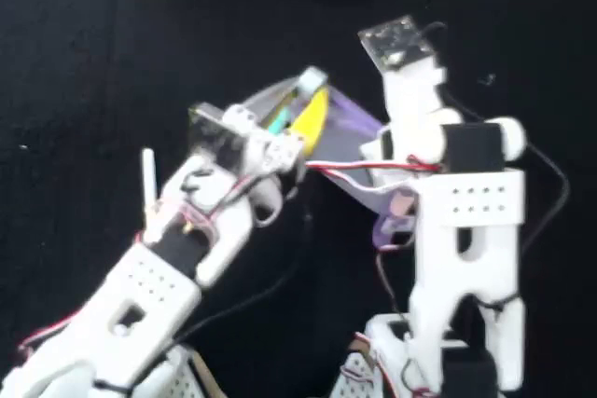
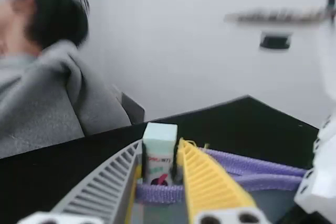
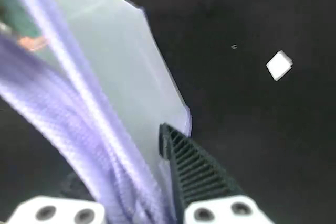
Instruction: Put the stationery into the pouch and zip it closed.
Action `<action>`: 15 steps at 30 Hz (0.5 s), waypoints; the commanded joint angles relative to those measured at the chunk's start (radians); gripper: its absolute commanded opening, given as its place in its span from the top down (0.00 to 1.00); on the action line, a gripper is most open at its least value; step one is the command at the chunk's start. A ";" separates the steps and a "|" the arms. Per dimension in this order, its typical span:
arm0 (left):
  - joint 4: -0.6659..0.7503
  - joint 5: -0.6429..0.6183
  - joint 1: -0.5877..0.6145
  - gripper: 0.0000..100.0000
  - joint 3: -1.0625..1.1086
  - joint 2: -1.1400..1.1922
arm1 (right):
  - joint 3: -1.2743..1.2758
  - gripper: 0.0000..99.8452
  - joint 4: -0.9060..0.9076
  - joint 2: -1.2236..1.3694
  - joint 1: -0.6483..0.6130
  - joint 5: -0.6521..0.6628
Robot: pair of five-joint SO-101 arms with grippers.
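Pinched tight in the left gripper (image 2: pixel 160 148), between grey and yellow jaws: a boxed eraser (image 2: pixel 159 157), upright, long axis vertical, lower end at the open, purple-zipped mouth of the pouch (image 2: pixel 252 169). Inside, orange and teal shapes, blurred through the translucent wall. At right, the right gripper (image 3: pixel 142 156), clamped on the pouch's edge.

White arms (image 1: pixel 140 295), red cables (image 1: pixel 364 167), grey-and-yellow left tool (image 2: pixel 160 148)

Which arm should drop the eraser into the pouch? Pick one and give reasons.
Left. The left gripper holds the mint eraser right at the purple-edged opening of the pouch. The right gripper is shut on the pouch wall, so it is occupied steadying it.
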State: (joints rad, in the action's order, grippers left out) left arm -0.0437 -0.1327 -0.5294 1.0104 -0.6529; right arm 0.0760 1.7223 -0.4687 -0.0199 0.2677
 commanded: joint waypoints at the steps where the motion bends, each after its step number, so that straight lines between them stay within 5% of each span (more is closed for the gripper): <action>1: -0.038 0.006 -0.024 0.97 -0.053 0.302 | -0.065 0.99 0.009 -0.013 0.046 -0.018; 15: -0.037 0.006 0.019 0.97 -0.025 0.298 | -0.067 0.99 0.002 -0.013 0.054 -0.009</action>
State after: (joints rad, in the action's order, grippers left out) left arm -0.0437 -0.1327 -0.5263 0.8677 -0.4749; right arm 0.0698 1.7208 -0.4687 -0.0092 0.2647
